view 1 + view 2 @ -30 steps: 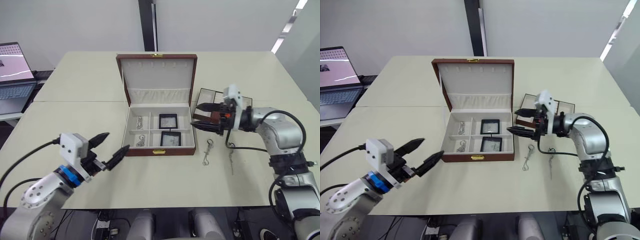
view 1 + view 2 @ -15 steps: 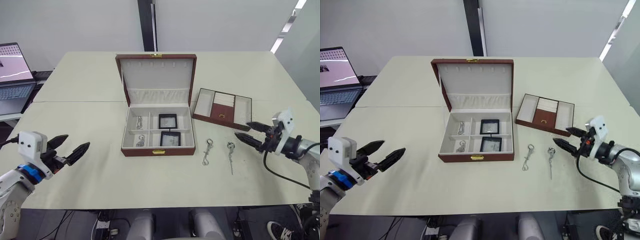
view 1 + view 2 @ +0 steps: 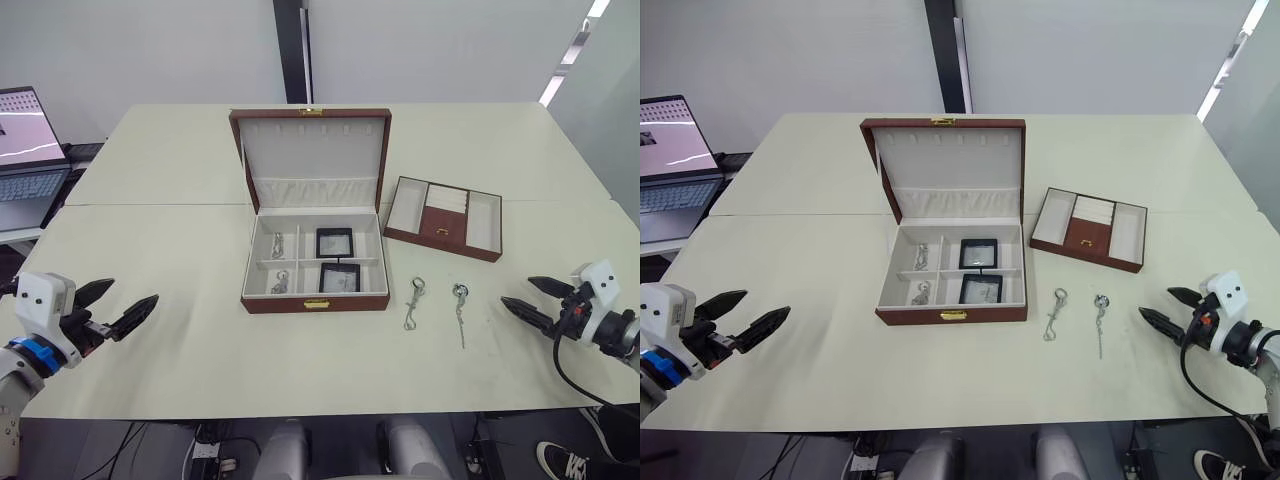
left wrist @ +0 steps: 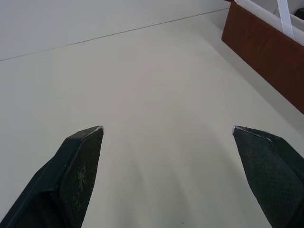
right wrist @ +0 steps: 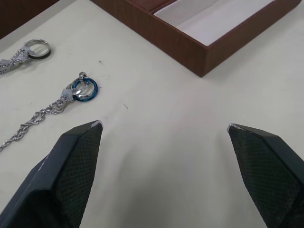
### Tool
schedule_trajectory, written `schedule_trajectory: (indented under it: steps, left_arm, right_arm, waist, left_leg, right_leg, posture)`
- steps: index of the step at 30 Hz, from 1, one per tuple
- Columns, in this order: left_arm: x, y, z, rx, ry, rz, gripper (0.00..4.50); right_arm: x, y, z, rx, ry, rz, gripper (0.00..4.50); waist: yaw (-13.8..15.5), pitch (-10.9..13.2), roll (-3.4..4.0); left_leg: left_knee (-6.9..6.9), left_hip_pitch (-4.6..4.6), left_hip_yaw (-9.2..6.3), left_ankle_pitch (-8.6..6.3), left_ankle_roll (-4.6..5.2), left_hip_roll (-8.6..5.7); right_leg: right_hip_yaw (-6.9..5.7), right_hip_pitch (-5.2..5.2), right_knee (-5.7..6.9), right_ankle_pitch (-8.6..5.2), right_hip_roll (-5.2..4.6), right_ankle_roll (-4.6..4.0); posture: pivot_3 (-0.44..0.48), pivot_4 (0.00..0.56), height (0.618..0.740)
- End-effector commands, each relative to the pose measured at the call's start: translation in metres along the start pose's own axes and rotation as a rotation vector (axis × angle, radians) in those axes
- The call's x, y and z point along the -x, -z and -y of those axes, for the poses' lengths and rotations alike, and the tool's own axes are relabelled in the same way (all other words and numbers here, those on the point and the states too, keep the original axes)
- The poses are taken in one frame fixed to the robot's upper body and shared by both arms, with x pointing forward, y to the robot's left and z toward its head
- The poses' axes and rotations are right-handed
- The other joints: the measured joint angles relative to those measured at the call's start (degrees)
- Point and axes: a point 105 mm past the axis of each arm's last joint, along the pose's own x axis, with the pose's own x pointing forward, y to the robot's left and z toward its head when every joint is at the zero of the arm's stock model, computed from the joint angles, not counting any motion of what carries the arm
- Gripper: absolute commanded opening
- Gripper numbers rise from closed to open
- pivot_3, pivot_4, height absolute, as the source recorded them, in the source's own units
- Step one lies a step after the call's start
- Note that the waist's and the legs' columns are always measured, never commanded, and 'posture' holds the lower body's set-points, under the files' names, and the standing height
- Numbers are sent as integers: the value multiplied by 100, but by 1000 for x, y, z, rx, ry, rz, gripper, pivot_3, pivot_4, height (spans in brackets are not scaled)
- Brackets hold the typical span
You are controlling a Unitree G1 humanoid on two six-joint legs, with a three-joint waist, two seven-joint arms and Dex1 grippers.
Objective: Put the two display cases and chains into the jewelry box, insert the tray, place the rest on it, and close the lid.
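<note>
The jewelry box (image 3: 315, 262) is seen near the middle of the pale desk (image 3: 200, 340), with its lid (image 3: 312, 155) raised to show a cream inside. Two display cases (image 3: 335, 243) (image 3: 339, 277) are laid in the box's right compartments, one behind the other, and two chains (image 3: 279, 243) (image 3: 279, 282) in the smaller left ones. The tray (image 3: 444, 217) is set on the desk to the right of the box, apart from it. Two thinner ring-topped pieces (image 3: 415, 301) (image 3: 461, 311) are laid on the desk in front of the tray. The left tool (image 3: 117, 306) is held with its fingers spread at the desk's left edge, and the right tool (image 3: 536, 302) likewise at the right edge, both well apart from the box. A laptop (image 3: 27, 150) is seen at far left.
</note>
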Motion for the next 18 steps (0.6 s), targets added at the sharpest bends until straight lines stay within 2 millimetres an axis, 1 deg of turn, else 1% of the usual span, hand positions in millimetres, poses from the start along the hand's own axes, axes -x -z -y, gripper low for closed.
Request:
schedule_trajectory:
  steps: [1,18]
  left_arm:
    - [6,-12,-8,-45,-29,26,4500]
    - [6,-14,-5,-58,-30,32,4500]
  right_arm:
    - [7,-13,10,55,31,21,4468]
    - [1,-27,10,73,20,47,4468]
  waist:
    - [0,0,0]
    - [2,0,0]
  left_leg:
    - [0,0,0,0,0,0]
    - [0,0,0,0,0,-1]
  right_leg:
    - [0,0,0,0,0,0]
    - [0,1,0,0,0,0]
  posture:
    - [0,150,740]
    - [0,150,740]
